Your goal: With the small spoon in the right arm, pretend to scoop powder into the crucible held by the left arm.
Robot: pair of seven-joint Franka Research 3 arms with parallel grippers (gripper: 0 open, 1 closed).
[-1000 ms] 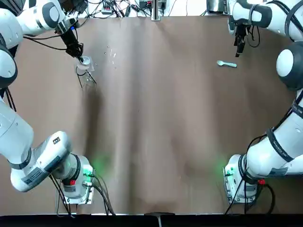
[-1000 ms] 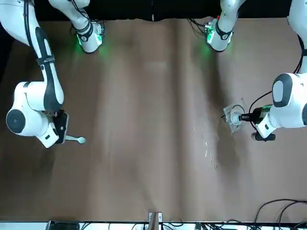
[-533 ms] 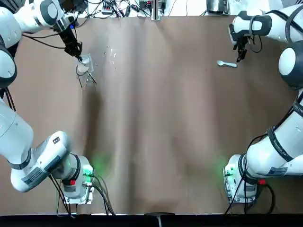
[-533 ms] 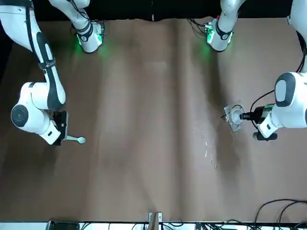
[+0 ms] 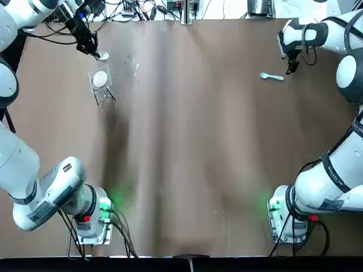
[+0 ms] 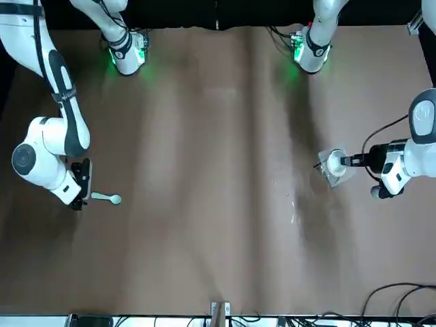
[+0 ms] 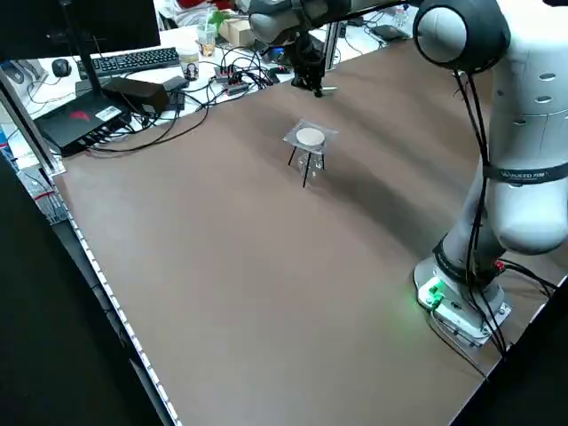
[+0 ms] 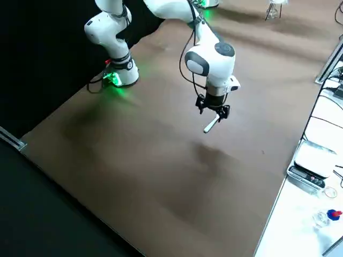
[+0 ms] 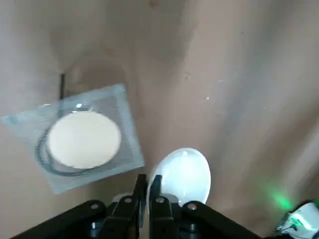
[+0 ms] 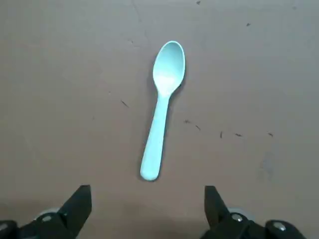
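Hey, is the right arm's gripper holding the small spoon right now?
No, the spoon lies flat on the table, untouched, with the right gripper open and clear of it.

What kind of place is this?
Probably a robotics lab: two robot arms bolted to a brown table, a keyboard and tangled cables beside it, plus a crucible and tripod stand.

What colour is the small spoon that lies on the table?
Pale mint green, plain, with no pattern. The right wrist view shows the spoon best.
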